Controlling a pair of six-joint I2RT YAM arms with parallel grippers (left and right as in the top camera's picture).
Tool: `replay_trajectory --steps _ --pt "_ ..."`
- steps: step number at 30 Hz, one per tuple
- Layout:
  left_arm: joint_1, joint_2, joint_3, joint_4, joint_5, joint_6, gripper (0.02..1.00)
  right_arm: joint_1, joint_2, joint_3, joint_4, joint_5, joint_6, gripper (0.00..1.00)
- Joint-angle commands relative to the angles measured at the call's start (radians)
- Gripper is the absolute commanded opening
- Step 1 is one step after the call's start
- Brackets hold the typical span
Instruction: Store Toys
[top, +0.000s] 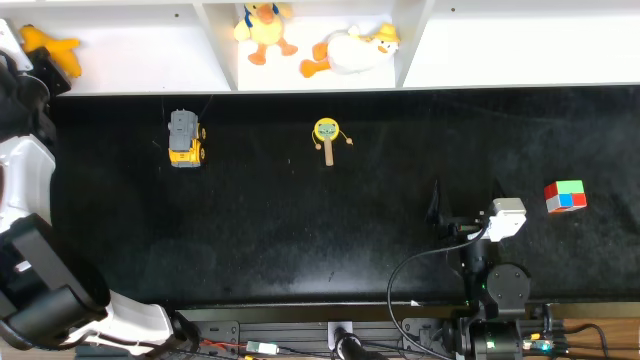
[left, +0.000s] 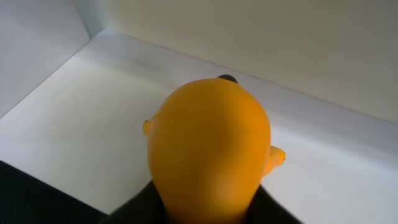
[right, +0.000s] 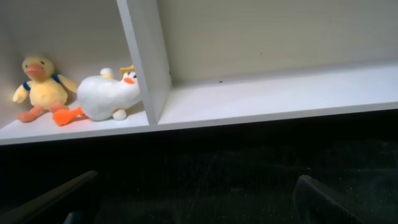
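Observation:
An orange plush toy sits right in front of the left wrist camera, over the white floor of the left shelf compartment. My left gripper is at that compartment and opening at the orange plush toy. A grey and yellow toy truck, a yellow-green rattle and a colour cube lie on the black table. My right gripper stands open over the table at the right, with nothing between its fingers.
A yellow duck plush and a white goose plush lie in the middle shelf compartment. The right compartment is bare. White dividers separate the compartments. Cables run along the table's front edge.

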Motion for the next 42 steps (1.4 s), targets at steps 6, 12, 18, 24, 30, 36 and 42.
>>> replay_trajectory --steps 6,12,18,24,30,36,42 --pt "-0.01 0.03 0.012 0.002 0.021 0.013 0.527 0.005 -0.008 -0.014 0.005 -0.01 0.007 0.996" --pt "-0.01 0.03 0.012 0.026 0.021 0.013 0.63 0.005 -0.008 -0.014 0.005 -0.01 0.007 0.996" --pt "-0.01 0.03 0.012 0.069 0.021 0.013 0.998 0.005 -0.008 -0.014 0.005 -0.01 0.007 0.996" --pt "-0.01 0.03 0.012 0.094 0.021 0.013 0.998 0.005 -0.008 -0.014 0.005 -0.01 0.007 0.996" --pt "-0.01 -0.016 0.011 0.011 0.016 0.027 0.998 0.005 -0.008 -0.014 0.005 -0.01 0.007 0.996" --pt "-0.01 -0.197 -0.028 -0.274 -0.062 0.085 0.998 0.005 -0.008 -0.014 0.005 -0.01 0.007 0.996" --pt "-0.01 -0.426 -0.244 -0.341 -0.07 0.106 0.998 0.005 -0.008 -0.014 0.005 -0.01 0.007 0.996"
